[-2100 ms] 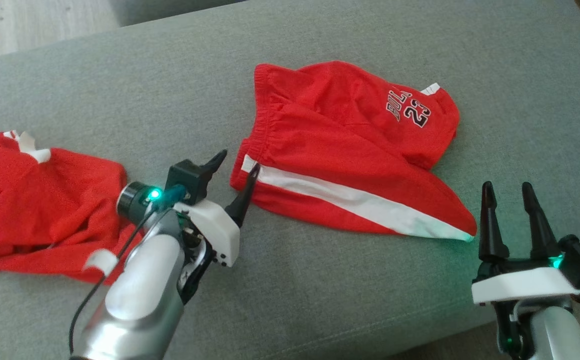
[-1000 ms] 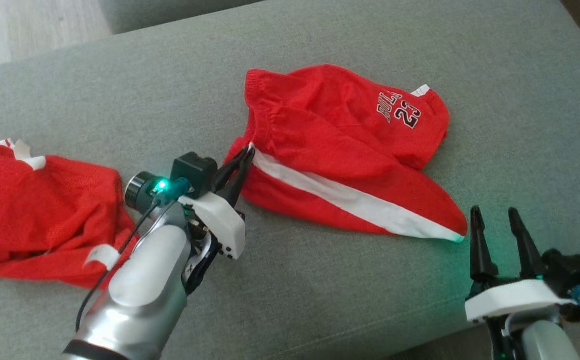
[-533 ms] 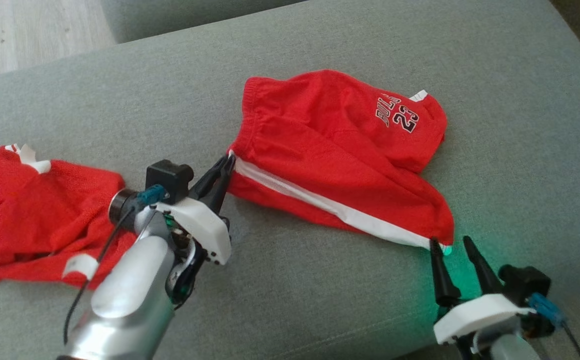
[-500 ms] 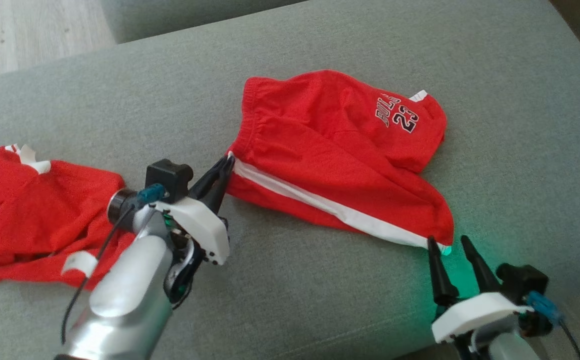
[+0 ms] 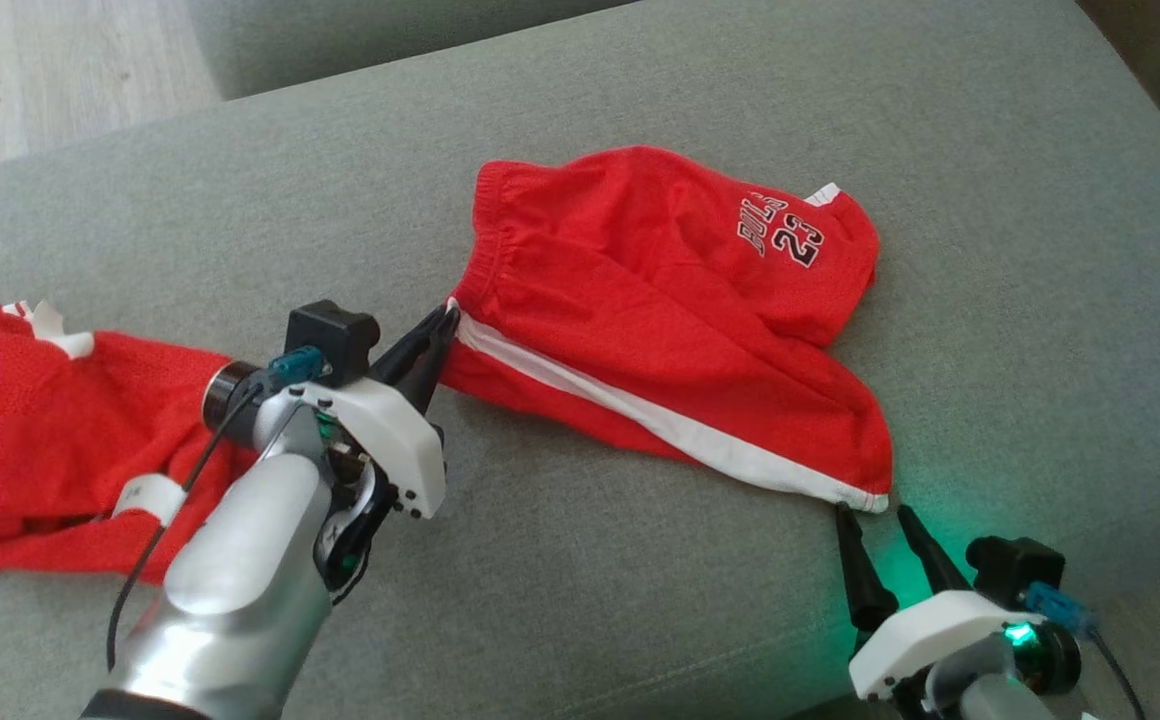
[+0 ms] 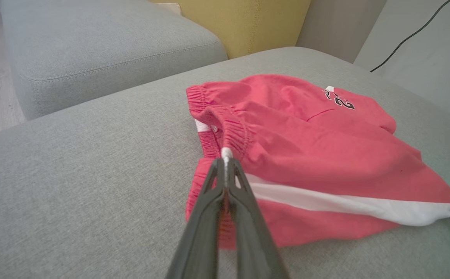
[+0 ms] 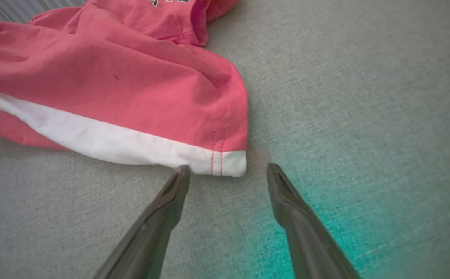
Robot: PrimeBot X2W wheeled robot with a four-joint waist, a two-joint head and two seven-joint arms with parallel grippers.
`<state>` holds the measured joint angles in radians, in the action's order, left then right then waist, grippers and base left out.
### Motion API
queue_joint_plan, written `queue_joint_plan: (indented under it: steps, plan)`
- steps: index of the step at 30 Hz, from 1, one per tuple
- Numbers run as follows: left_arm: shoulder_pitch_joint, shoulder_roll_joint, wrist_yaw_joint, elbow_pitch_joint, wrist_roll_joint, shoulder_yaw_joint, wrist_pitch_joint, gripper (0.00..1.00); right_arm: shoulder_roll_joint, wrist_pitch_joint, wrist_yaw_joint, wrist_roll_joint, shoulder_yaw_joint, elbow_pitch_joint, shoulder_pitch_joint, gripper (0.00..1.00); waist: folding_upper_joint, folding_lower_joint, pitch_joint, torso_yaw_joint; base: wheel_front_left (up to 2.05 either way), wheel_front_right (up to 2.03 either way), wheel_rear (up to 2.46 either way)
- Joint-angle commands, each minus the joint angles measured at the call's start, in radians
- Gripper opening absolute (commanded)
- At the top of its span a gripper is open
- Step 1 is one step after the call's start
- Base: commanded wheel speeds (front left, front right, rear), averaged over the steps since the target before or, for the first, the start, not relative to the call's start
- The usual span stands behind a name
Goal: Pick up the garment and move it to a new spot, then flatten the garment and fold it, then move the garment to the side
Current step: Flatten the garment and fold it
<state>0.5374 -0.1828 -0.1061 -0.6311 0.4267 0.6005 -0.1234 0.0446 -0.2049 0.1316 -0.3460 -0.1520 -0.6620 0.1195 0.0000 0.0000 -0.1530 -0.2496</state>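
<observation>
The soft red shorts point(image 5: 660, 330) should drape limply: left gripper point(image 5: 447, 318) fingers pinch the waistband point(image 6: 232, 133), right gripper point(image 5: 871, 512) fingers gape beside the lower-right hem corner point(image 7: 229, 162).

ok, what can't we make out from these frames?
- Shorts print: cut off by the top edge in the right wrist view, too small to read in the left wrist view.
- Second red garment: head view, cut by the left edge and partly behind the left arm.
- Fabric depth inside the left gripper: hidden between its shut fingers.
</observation>
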Motion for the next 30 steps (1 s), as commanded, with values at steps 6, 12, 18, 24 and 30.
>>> queue_joint_plan:
  steps: [6,12,18,24,30]
  plan:
    - [0.058,-0.025,-0.001,0.022,0.011,-0.025,-0.014,0.00,0.006,-0.024,-0.001,-0.025,-0.055,-0.009,0.063,1.00,0.0000,0.0000,-0.002,0.013,0.00,0.00,0.00]
    - [0.053,-0.030,0.004,0.021,0.012,-0.021,-0.026,0.00,0.006,-0.039,-0.001,-0.019,-0.071,-0.008,0.077,0.00,0.0000,0.0000,0.009,0.026,0.00,0.00,0.00]
    - [0.045,-0.044,0.016,0.035,0.017,-0.031,-0.050,0.00,0.006,-0.052,-0.001,0.038,-0.056,0.081,0.078,0.00,0.0000,0.0000,0.028,0.031,0.00,0.00,0.00]
    - [0.059,-0.069,0.033,0.097,0.028,-0.063,-0.082,0.00,0.035,-0.050,-0.001,0.128,-0.028,0.268,0.113,0.00,0.0000,0.0000,0.059,0.035,0.00,0.00,0.00]
    - [0.104,-0.085,0.058,0.208,0.043,-0.111,-0.101,0.00,0.136,0.033,-0.001,0.152,-0.039,0.466,0.241,0.00,0.0000,0.0000,0.097,0.041,0.00,0.00,0.00]
